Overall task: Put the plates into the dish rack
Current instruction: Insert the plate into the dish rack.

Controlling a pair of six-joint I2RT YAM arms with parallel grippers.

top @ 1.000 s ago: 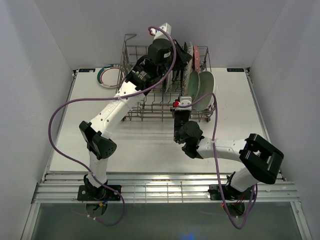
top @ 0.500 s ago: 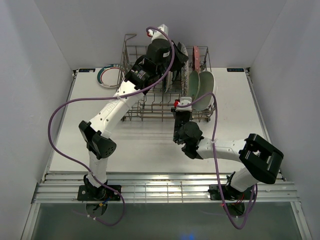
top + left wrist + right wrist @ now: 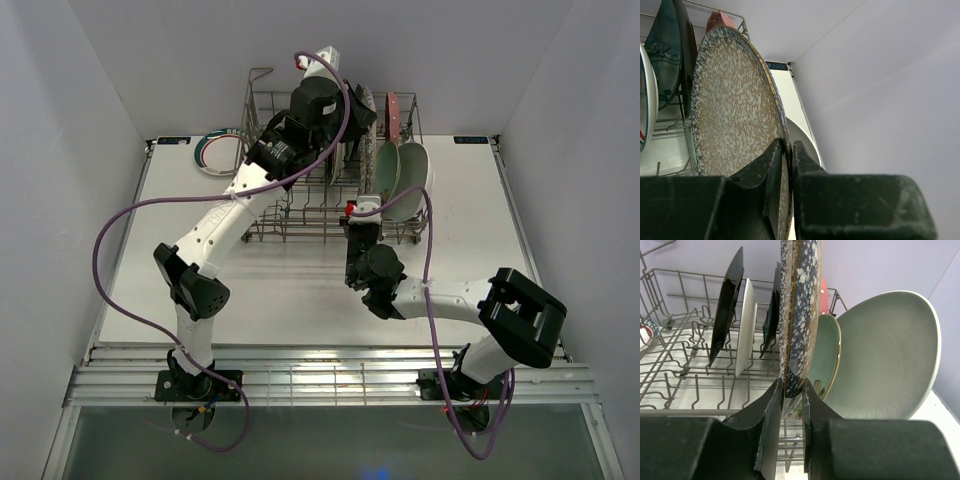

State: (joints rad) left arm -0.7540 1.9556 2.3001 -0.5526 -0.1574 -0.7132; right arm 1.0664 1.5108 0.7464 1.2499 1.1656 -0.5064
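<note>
My left gripper (image 3: 786, 150) and right gripper (image 3: 791, 390) both clamp the speckled plate (image 3: 735, 100), upright in the dish rack (image 3: 262, 215) beside several racked plates. One rimmed plate (image 3: 212, 152) waits on the desk (image 3: 300, 290).

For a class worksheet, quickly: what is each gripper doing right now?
Left gripper: closed on the speckled plate.
Right gripper: closed on that plate's lower edge.

Left arm (image 3: 235, 215) over dish rack (image 3: 300, 222); rimmed plate (image 3: 212, 153) beside rack.
</note>
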